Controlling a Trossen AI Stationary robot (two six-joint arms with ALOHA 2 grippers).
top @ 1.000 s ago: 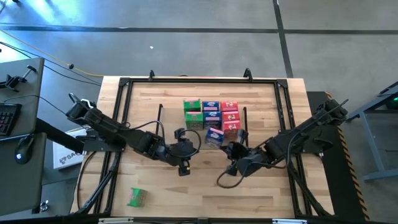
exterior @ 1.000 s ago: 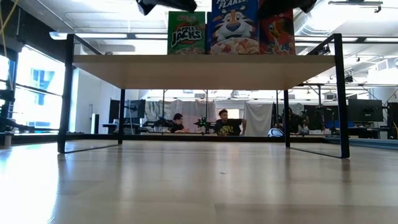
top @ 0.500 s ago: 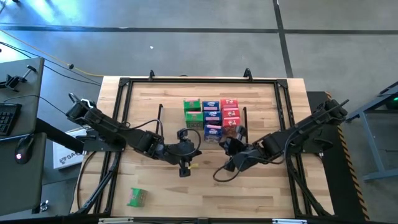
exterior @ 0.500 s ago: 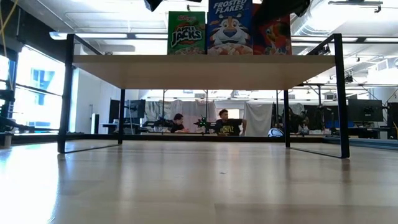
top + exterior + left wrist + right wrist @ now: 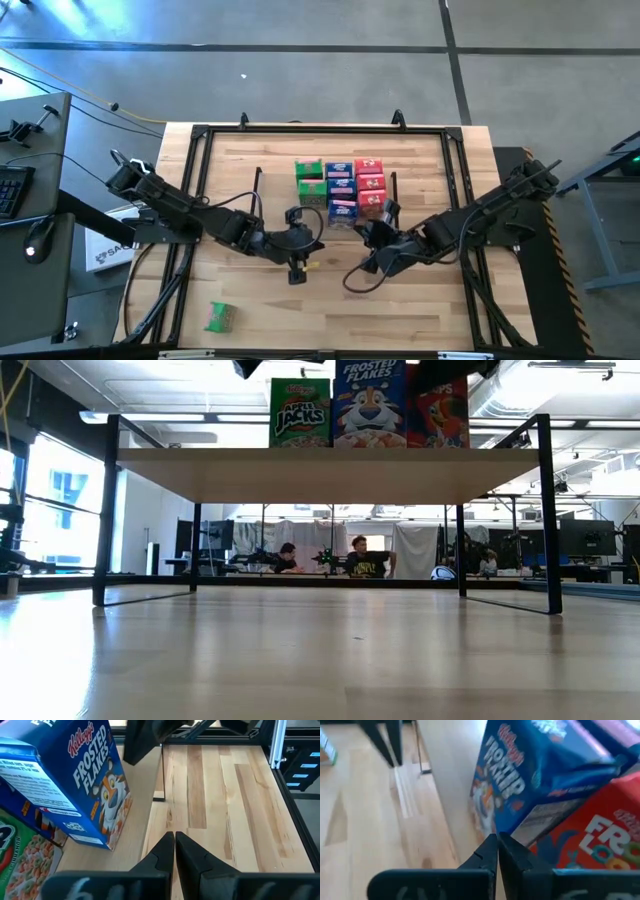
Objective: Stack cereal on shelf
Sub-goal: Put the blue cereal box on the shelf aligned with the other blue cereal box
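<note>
Green (image 5: 299, 412), blue (image 5: 370, 405) and red (image 5: 440, 415) cereal boxes stand upright side by side on the shelf (image 5: 320, 462), more rows behind them in the high view. My left gripper (image 5: 174, 834) is shut and hangs over the shelf's near part, beside the front blue box (image 5: 80, 775), touching nothing. My right gripper (image 5: 497, 836) is shut. Its tips stand at the lower near corner of the blue box (image 5: 520, 775), where it meets the red box (image 5: 600, 835). One green box (image 5: 218, 317) lies on the table at the near left. My right gripper points slanting down from the table's near right, its shut tips at the blue box's lower corner (image 5: 492, 822) beside the red box. I cannot tell whether they touch the box. The box stands upright on the shelf.
A black frame (image 5: 200, 135) runs around the table top. The shelf's thin black legs (image 5: 258, 185) stand left and right of the boxes. Bare wood lies under the shelf and toward the near edge. People sit in the room beyond the table.
My right gripper has gone toward the far left, toward the boxes. The front blue box, which stood askew and nearer the front, has slid back into line between green and red. The red box beside it has shifted slightly left.
</note>
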